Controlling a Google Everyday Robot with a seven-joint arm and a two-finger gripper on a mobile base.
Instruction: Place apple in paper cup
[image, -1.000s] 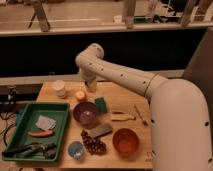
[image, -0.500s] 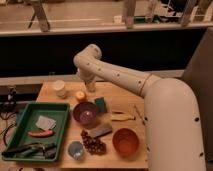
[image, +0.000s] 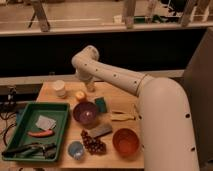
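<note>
The apple (image: 80, 95), small and orange-yellow, sits on the wooden table (image: 125, 100) just behind the purple bowl (image: 86, 113). The paper cup (image: 60, 88), short and white, stands upright at the table's back left, to the left of the apple. My gripper (image: 90, 86) hangs down from the white arm at the back of the table, just right of and behind the apple. Nothing shows in the gripper.
A green tray (image: 20, 131) at the left holds a carrot (image: 40, 133), a white card and dark tools. Also on the table are a green sponge (image: 101, 103), a yellowish item (image: 122, 116), an orange bowl (image: 125, 141), dark grapes (image: 94, 145) and a blue cup (image: 76, 149).
The arm's wrist has lowered slightly at the back of the table. The apple and the paper cup have not moved.
</note>
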